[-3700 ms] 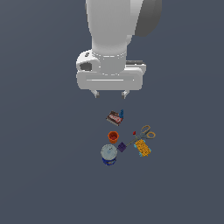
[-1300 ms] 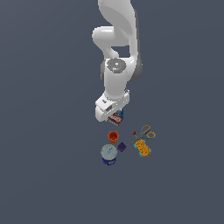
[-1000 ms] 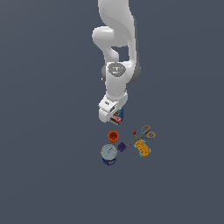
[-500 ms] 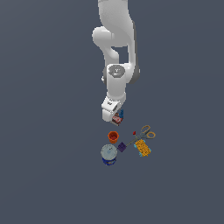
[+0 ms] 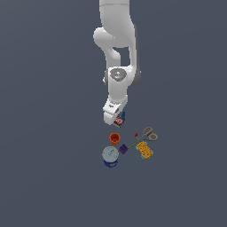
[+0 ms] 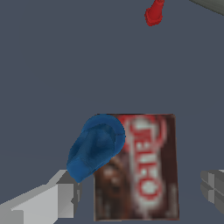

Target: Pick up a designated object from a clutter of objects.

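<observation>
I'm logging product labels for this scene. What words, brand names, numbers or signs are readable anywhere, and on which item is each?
"JELL-O" (large white letters on the red patch, seen sideways and blurred, so the reading is likely, not certain): on the flat dark brown box in the wrist view.
Yellow-orange patterned box: print too small to read.
Blue can with silvery lid: no legible text.
Nothing else carries readable text.

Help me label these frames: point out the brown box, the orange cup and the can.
brown box (image 6: 140, 175), wrist view, label face.
orange cup (image 5: 115, 138), exterior view, its rim.
can (image 5: 110, 154), exterior view, silvery lid.
</observation>
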{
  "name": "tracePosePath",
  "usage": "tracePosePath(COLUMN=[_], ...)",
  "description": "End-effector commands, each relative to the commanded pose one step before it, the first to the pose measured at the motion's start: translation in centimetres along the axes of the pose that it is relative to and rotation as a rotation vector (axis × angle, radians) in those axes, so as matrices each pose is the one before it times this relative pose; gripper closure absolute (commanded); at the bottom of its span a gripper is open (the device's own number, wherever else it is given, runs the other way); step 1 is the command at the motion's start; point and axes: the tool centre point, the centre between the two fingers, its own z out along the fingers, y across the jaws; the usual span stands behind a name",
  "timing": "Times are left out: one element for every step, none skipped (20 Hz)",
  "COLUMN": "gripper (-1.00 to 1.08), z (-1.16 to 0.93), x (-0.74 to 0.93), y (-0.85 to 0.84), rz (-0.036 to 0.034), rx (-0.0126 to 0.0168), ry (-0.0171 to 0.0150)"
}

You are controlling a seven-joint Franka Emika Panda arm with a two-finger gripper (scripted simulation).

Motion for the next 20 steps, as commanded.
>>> tracePosePath(gripper=[-0.92,-0.92,-0.92,-0.92,-0.92,-0.92,-0.92,-0.92,-0.92,-0.92,-0.92,-0.92,-0.92,1.08,1.08,1.08,1.08,1.08,1.08,1.08], z=[0.863,0.442,0.474,0.439,0.388,0.344,0.291,0.251,0.205,0.159,0.114,0.050,0.023,0.000,0.000,0.000,0.000,0.000,0.000,0.000], x=[-0.034,0.007,-0.005,-0.026,0.013,-0.016,0.013,-0.006,-0.002,0.001,0.002,0.021,0.001,0.000,0.000,0.000,0.000,0.000,0.000,0.000], y=[-0.049,-0.024,-0.015,0.005,-0.017,0.008,-0.007,0.009,0.009,0.008,0.006,-0.010,0.001,0.000,0.000,0.000,0.000,0.000,0.000,0.000], rz=[-0.00091,-0.00098,-0.00069,0.00000,-0.00096,0.00000,-0.00066,0.00000,0.00000,0.00000,0.00000,-0.00055,0.00000,0.00000,0.00000,0.00000,0.00000,0.00000,0.00000,0.00000], rx=[0.00058,0.00000,-0.00005,0.00000,-0.00016,0.00000,-0.00020,0.00000,0.00000,0.00000,0.00000,-0.00033,0.00000,0.00000,0.00000,0.00000,0.00000,0.00000,0.00000,0.00000], ry=[-0.00017,0.00002,-0.00004,0.00000,-0.00010,0.00000,-0.00003,0.00000,0.00000,0.00000,0.00000,0.00026,0.00000,0.00000,0.00000,0.00000,0.00000,0.00000,0.00000,0.00000])
